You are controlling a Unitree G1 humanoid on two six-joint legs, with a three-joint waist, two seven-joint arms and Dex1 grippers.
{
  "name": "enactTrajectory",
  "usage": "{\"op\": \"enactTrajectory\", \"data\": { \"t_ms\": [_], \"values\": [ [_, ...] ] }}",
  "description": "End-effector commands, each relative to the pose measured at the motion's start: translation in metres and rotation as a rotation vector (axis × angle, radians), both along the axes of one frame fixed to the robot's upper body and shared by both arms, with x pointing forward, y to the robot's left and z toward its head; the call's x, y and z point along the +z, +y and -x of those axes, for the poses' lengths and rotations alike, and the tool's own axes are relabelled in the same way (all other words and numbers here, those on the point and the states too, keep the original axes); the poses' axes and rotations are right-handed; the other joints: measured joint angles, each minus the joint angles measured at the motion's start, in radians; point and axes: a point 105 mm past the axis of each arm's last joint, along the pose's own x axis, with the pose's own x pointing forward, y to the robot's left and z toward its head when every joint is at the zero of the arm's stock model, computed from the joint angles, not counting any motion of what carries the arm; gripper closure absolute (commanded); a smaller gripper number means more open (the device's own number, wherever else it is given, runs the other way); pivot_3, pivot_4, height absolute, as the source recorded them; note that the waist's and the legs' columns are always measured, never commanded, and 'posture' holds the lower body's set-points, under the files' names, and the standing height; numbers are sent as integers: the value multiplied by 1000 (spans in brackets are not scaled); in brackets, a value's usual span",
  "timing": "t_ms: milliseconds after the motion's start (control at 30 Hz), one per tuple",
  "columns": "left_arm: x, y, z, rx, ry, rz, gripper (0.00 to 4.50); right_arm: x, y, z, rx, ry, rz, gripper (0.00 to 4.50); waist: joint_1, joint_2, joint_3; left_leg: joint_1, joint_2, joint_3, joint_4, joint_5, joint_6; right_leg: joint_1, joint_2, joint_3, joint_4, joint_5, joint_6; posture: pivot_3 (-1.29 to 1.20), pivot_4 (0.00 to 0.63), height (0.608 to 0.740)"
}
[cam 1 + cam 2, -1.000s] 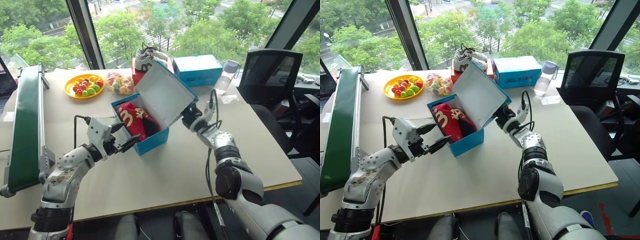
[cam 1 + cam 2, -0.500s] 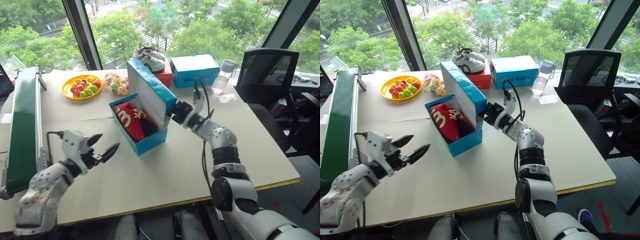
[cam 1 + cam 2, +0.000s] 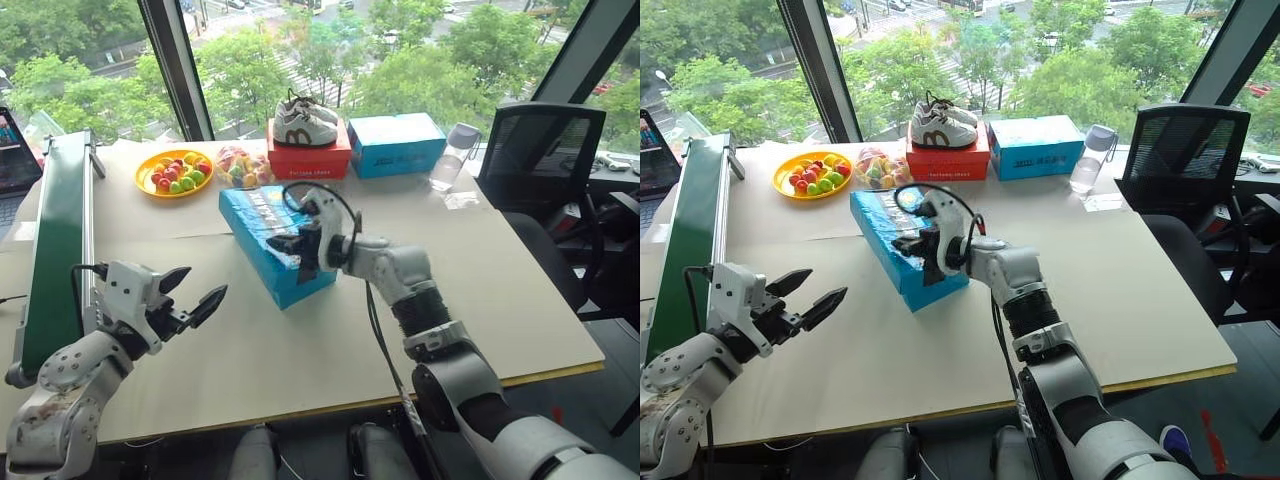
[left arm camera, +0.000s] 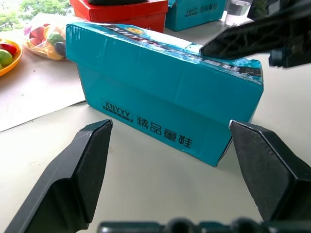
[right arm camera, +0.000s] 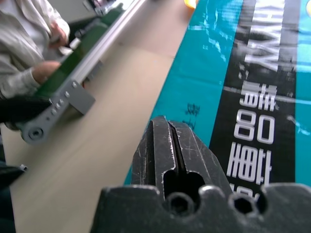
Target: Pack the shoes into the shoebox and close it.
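The shoebox (image 3: 274,240) lid, raised a second ago, has now been pressed flat by the right gripper (image 3: 296,243), jaws clenched and empty. The shoes are enclosed on the tabletop (image 3: 480,280). The left gripper (image 3: 192,297) is kept spread nearby; closing appears complete.

shoes: can't see them, the shoebox (image 3: 275,243) lid is down
person (image 5: 26,46): cut off at the frame edge

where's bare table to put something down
Free: the stretch between the shoebox and the chair; also the near edge in front of the shoebox. Crowded: the window edge, with fruit plate, red box and blue box.
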Motion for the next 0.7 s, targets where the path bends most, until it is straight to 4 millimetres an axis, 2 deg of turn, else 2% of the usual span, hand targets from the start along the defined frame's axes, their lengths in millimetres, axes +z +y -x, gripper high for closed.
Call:
{"op": "enactTrajectory", "data": {
  "t_ms": [33, 133, 267, 433, 500, 567, 633, 700],
  "values": [
    [8, -11, 0, -40, -30, 5, 392, 49, 21, -11, 6, -183, -43, 4483, -2, 0, 0, 0, 0, 0, 0, 0, 0, -1, 0, 0, 0, 1, -1, 0, 150, 735],
    [6, -16, -1, -52, -27, 11, 392, 53, 32, -21, -10, -205, -13, 4483, -5, 0, 0, 0, 0, 0, 0, 0, 0, -3, 1, 0, 2, 1, -1, 0, 150, 735],
    [7, -19, -3, -57, -32, 14, 392, 29, 37, -25, 5, -195, 93, 4483, -1, 0, 0, 0, 1, 0, -1, 0, 0, -2, 1, 0, 2, 0, -1, 0, 150, 735],
    [7, -25, -4, -60, -44, 22, 392, -38, 20, -22, -3, -130, 279, 4483, 2, 0, 0, -4, 0, 0, 1, 0, 0, -3, 0, 0, 1, 2, -3, 0, 150, 735],
    [7, -27, -5, -61, -47, 26, 392, -56, 11, -21, -16, -91, 299, 4483, 2, -1, 0, -2, 0, 0, 1, 0, 0, -2, 0, 0, 2, 2, -3, 0, 150, 735],
    [7, -28, -5, -61, -49, 32, 392, -61, 7, -22, -23, -96, 309, 4483, 2, 0, 0, 2, 0, 0, 1, 0, 0, 2, 0, 0, 2, 0, -1, 0, 150, 735],
    [6, -30, -5, -61, -49, 35, 392, -57, 8, -22, -25, -83, 273, 4483, 1, 0, 0, 6, 0, 0, 1, 0, -1, 5, 0, 0, 2, -1, -2, 0, 150, 735],
    [5, -32, -6, -62, -50, 38, 392, -50, 10, -23, -31, -71, 226, 4483, 1, 0, 0, 10, 0, 0, 1, -5, -9, 8, 0, 0, 2, -4, -6, 0, 150, 735]
  ]
}}
